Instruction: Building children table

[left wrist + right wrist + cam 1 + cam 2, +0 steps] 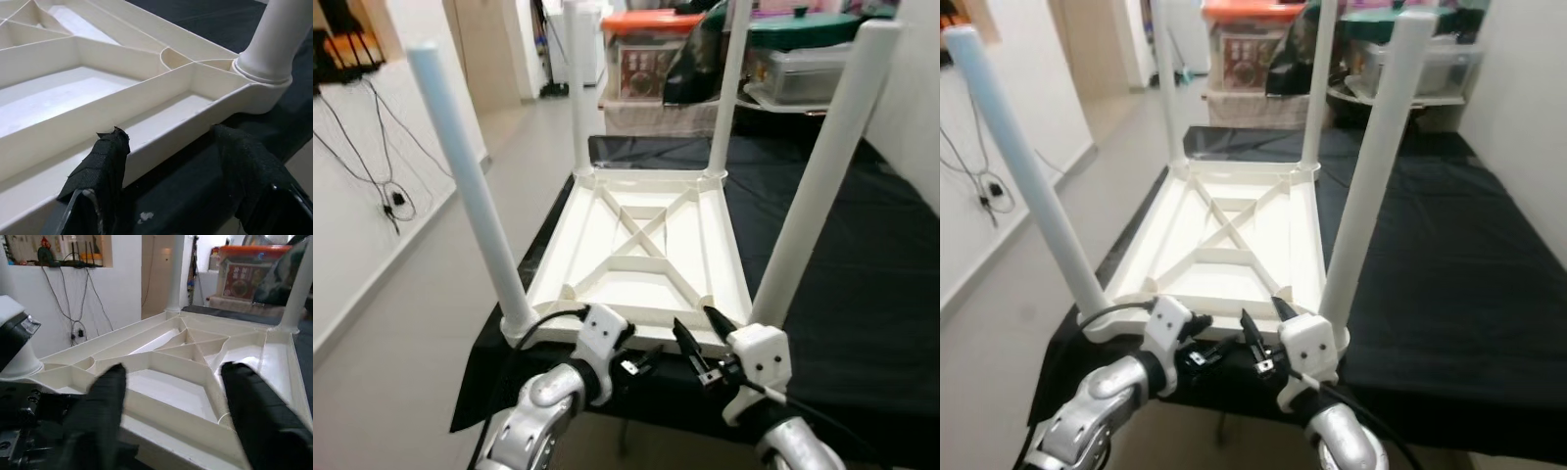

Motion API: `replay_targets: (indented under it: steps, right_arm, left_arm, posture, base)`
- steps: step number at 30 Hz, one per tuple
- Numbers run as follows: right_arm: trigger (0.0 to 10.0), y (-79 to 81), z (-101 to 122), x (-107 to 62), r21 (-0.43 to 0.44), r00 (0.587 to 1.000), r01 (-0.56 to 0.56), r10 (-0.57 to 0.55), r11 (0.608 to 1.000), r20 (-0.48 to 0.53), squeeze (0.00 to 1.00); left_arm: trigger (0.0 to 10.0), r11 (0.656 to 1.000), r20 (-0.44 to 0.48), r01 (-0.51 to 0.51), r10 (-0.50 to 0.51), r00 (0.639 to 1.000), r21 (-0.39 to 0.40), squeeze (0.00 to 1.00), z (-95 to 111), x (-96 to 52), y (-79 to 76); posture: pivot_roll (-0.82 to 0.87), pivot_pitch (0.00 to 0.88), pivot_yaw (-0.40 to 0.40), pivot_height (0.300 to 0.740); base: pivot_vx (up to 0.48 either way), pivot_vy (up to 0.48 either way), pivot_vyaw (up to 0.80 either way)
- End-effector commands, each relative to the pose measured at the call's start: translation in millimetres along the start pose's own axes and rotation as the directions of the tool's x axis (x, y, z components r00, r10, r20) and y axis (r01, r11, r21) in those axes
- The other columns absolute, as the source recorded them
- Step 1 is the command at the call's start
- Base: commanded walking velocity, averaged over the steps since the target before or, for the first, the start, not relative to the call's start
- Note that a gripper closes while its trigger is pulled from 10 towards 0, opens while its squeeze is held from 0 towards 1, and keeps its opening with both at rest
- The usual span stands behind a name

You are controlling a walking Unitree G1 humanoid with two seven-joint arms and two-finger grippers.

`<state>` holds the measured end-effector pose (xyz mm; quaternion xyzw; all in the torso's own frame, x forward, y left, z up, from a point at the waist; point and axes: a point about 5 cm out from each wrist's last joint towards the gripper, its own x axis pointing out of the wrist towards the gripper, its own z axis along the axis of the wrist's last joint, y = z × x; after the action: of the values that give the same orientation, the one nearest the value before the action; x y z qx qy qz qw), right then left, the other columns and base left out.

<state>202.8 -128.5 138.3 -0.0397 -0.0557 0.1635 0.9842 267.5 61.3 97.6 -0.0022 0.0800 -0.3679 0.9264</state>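
A white plastic children's table (641, 250) lies upside down on a surface covered with a black sheet (862, 284), its ribbed underside facing up and crossed by diagonal braces. Four white legs (827, 166) stand upright from the table's corners, two at the near edge and two at the far edge.

Both of the robot's arms are at the table's near edge. The left gripper (641, 362) sits just below that edge, near the corner with the near left leg (470, 191). In the left wrist view, its two black fingers (100, 171) are spread apart on either side of the table's rim, closing on nothing. The right gripper (700, 343) sits beside it at the same edge, close to the near right leg. In the right wrist view, its fingers (100, 406) are also parted, with the table's underside visible between them and nothing grasped.

Beyond the table's far edge, a storage box with an orange lid (646, 54) stands among other stacked household items. To the table's left, black cables (382, 186) hang down a white wall above a pale floor (421, 323).
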Motion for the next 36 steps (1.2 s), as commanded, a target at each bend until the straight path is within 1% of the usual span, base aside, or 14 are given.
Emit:
replay_targets:
  steps: [1,4,5,6,7,11,17,18,21,23,27,28,35,36]
  right_arm:
    - [10.0,0.6,8,-0.1,-0.018,0.999,0.02,-0.019,1.0,0.049,1.0]
    - [10.0,-18.6,24,-4.3,-0.079,0.973,0.205,-0.195,0.976,0.122,1.0]
    - [10.0,-18.6,24,-4.3,-0.079,0.973,0.205,-0.195,0.976,0.122,1.0]
    - [10.0,-25.1,32,-5.5,-0.115,0.954,0.271,-0.252,0.956,0.16,0.58]
    - [10.0,-30.5,40,-6.2,-0.141,0.935,0.327,-0.298,0.934,0.194,0.0]
    - [10.0,-38.1,66,-2.3,-0.201,0.882,0.426,-0.355,0.882,0.31,0.0]
    - [10.0,-29.8,108,15.9,-0.21,0.832,0.429,-0.293,0.879,0.472,0.0]
    - [10.0,-29.8,108,15.9,-0.21,0.832,0.429,-0.293,0.879,0.472,0.0]
    - [10.0,-43.7,126,18.6,-0.207,0.748,0.562,-0.386,0.801,0.539,0.0]
    - [10.0,-53.2,123,19.3,-0.189,0.732,0.606,-0.448,0.773,0.513,0.0]
    - [10.0,-60.1,111,23.9,-0.149,0.753,0.599,-0.491,0.786,0.438,0.0]
    - [10.0,-62.8,97,28.5,-0.077,0.783,0.569,-0.511,0.818,0.354,0.0]
    - [10.0,-61.4,76,34.5,0.026,0.829,0.525,-0.518,0.851,0.212,0.0]
    - [3.2,-63.1,73,34.8,0.071,0.823,0.533,-0.536,0.843,0.186,0.0]
  left_arm:
    - [10.0,1.0,-0.019,-0.011,0.011,1.0,0.002,0.0,-4,-1.1,3.8]
    - [10.0,1.0,-0.018,-0.013,0.012,1.0,-0.002,0.0,-3,-1.4,3.9]
    - [10.0,1.0,-0.018,-0.013,0.012,1.0,-0.002,0.0,-3,-1.4,3.9]
    - [10.0,1.0,-0.019,-0.011,0.011,1.0,-0.004,0.0,-4,-1.5,4.2]
    - [10.0,1.0,-0.021,-0.009,0.009,1.0,-0.005,0.0,-4,-1.4,4.7]
    - [10.0,1.0,-0.024,-0.006,0.006,1.0,-0.006,0.0,-4,-1.1,5.6]
    - [10.0,1.0,-0.028,-0.004,0.004,1.0,-0.007,0.0,-5,-0.2,6.5]
    - [10.0,1.0,-0.028,-0.004,0.004,1.0,-0.007,0.0,-5,-0.2,6.5]
    - [10.0,1.0,-0.03,-0.003,0.003,1.0,-0.007,0.0,-6,0.0,6.7]
    - [10.0,1.0,-0.03,-0.002,0.002,1.0,-0.008,0.0,-6,0.0,6.6]
    - [10.0,1.0,-0.031,0.001,-0.001,1.0,-0.009,0.0,-7,-0.3,6.3]
    - [10.0,1.0,-0.032,0.006,-0.006,0.999,-0.011,0.0,-7,-0.8,5.7]
    - [10.0,1.0,0.011,0.022,-0.022,1.0,0.019,0.0,-1,-3.5,1.5]
    - [10.0,0.998,0.037,0.035,-0.037,0.999,0.052,0.0,3,-4.7,-1.6]
  posture:
    - [0.15,0.0,-0.026,0.74]
    - [0.15,0.0,-0.022,0.74]
    - [0.15,0.0,-0.022,0.74]
    - [0.14,0.0,-0.018,0.74]
    - [0.14,0.0,-0.015,0.74]
    - [0.14,0.0,-0.01,0.74]
    - [0.14,0.0,-0.005,0.74]
    - [0.14,0.0,-0.005,0.74]
    - [0.15,0.0,-0.009,0.74]
    - [0.15,0.0,-0.009,0.74]
    - [0.15,0.0,-0.005,0.74]
    - [0.15,0.0,-0.008,0.74]
    - [0.16,0.0,-0.012,0.74]
    - [0.16,0.0,-0.012,0.74]
  base:
    - [0.0,0.0,0.0]
    - [0.0,0.0,0.0]
    - [0.0,0.0,0.0]
    - [0.0,0.0,0.0]
    - [0.0,0.0,0.0]
    - [0.0,0.0,0.0]
    - [0.0,0.0,0.0]
    - [0.0,0.0,0.0]
    - [0.0,0.0,0.0]
    - [0.0,0.0,0.0]
    - [0.0,0.0,0.0]
    - [0.0,0.0,0.0]
    - [0.0,0.0,0.0]
    - [0.0,0.0,0.0]
